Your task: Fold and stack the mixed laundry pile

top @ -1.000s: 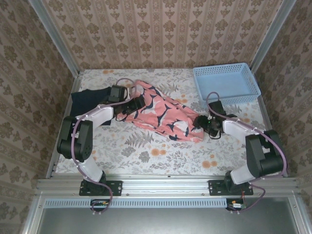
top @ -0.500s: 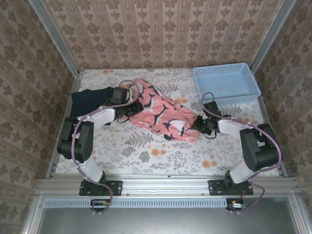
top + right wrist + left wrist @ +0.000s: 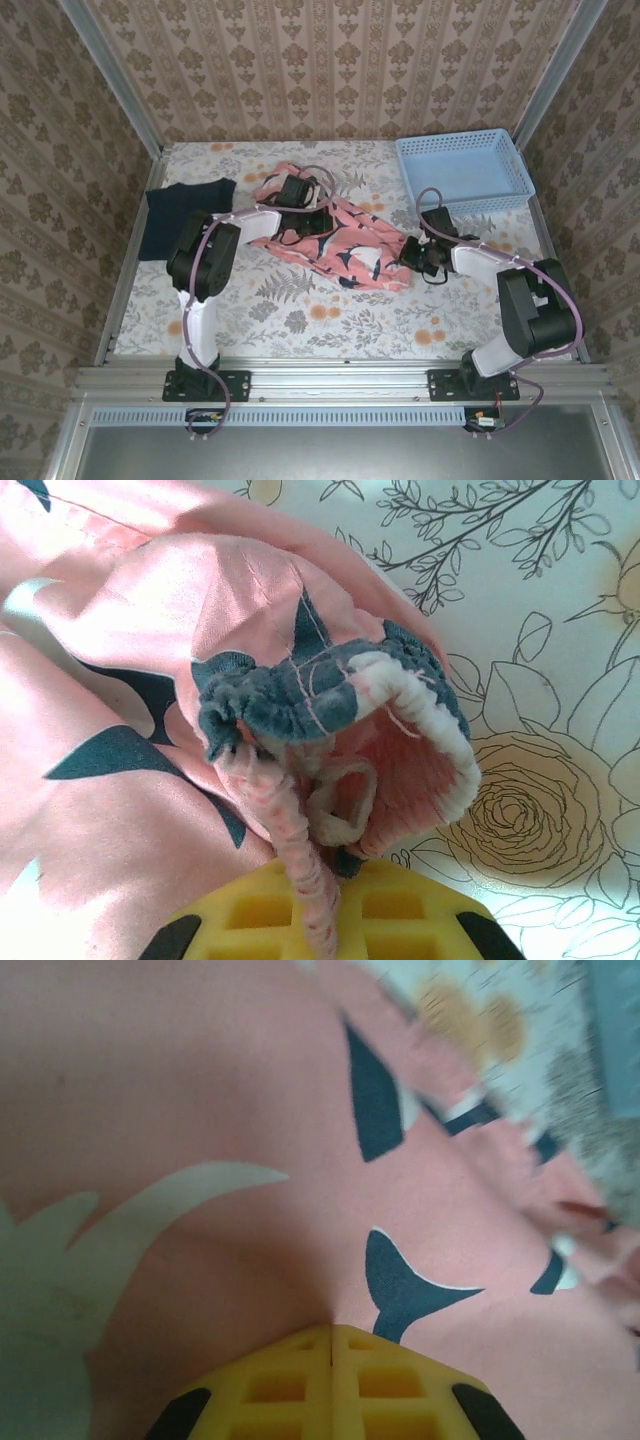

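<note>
The pink garment (image 3: 355, 243) with navy-and-white pattern lies spread across the middle of the table. My left gripper (image 3: 325, 224) rests on its middle. In the left wrist view the yellow jaws (image 3: 333, 1332) are shut, with nothing between them, over the pink cloth (image 3: 200, 1090). My right gripper (image 3: 408, 256) is at the garment's right end. In the right wrist view its jaws (image 3: 335, 868) are shut on the gathered elastic waistband (image 3: 420, 710), which curls up above them. The dark navy T-shirt (image 3: 180, 215) lies flat at the far left, apart from both grippers.
A light blue lattice basket (image 3: 465, 170) stands at the back right corner. Patterned walls close in the table on three sides. The floral tablecloth (image 3: 330, 310) lies bare in front of the garment.
My left arm has swung right, from the garment's left end to its middle, and its jaws have shut, empty. My right gripper has shut on the waistband.
</note>
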Robot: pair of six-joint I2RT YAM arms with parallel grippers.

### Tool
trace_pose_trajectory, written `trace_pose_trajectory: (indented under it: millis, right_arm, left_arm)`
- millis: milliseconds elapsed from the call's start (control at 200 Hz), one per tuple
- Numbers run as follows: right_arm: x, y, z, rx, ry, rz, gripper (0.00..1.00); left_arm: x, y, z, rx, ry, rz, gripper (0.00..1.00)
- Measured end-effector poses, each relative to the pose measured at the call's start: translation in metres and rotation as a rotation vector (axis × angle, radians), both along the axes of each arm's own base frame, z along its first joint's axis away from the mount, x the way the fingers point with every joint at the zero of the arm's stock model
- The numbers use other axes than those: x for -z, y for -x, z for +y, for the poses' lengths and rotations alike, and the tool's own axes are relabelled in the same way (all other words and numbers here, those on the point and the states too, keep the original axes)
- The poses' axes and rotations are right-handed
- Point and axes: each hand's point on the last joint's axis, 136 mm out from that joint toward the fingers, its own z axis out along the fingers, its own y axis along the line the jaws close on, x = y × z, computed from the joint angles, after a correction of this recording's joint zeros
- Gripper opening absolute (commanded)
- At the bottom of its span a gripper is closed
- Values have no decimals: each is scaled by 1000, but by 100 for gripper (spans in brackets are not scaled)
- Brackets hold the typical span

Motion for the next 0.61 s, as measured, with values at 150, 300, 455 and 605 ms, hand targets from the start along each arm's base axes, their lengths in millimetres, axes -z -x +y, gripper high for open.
trace_pose_trajectory:
  millis: [150,300,455,605]
  right_arm:
    - [-7,-1,-4,12,-10,-4,0]
    - [-39,-4,-9,20,-22,-55,0]
    - [-97,-6,-16,21,-39,-164,0]
    - [-146,-7,-12,-3,-73,-248,0]
  left_arm:
    - [13,8,0,9,-17,30,0]
    - [13,24,-15,43,-1,41,0]
    - [13,58,-48,108,43,91,0]
    - [11,101,-88,176,89,161,0]
